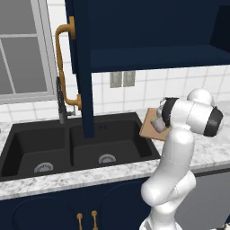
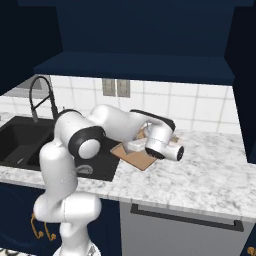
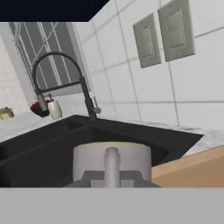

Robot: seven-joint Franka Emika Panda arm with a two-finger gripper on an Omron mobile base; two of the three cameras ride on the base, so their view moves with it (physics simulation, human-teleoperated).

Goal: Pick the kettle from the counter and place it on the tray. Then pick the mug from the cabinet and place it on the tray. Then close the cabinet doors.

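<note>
My gripper [image 1: 158, 121] is shut on the pale mug [image 1: 156, 122], low at the sink-side end of the wooden tray [image 1: 148, 129]. In the hand view the mug [image 3: 111, 159] sits close ahead with its handle facing me, and the tray [image 3: 192, 168] lies just to its right. From the right base view the mug [image 2: 134, 145] hangs over the tray [image 2: 142, 160]; whether it touches the board I cannot tell. The kettle is hidden behind my arm. The cabinet [image 1: 152, 58] above stands with its doors open: left door [image 1: 83, 67], right door [image 2: 246, 80].
The black double sink [image 1: 67, 148] lies left of the tray in the marble counter [image 2: 200, 175]. A dark arched faucet [image 2: 40, 97] rises behind it. Two grey wall outlets [image 3: 164, 37] sit on the tiled wall. The open left door hangs over the sink.
</note>
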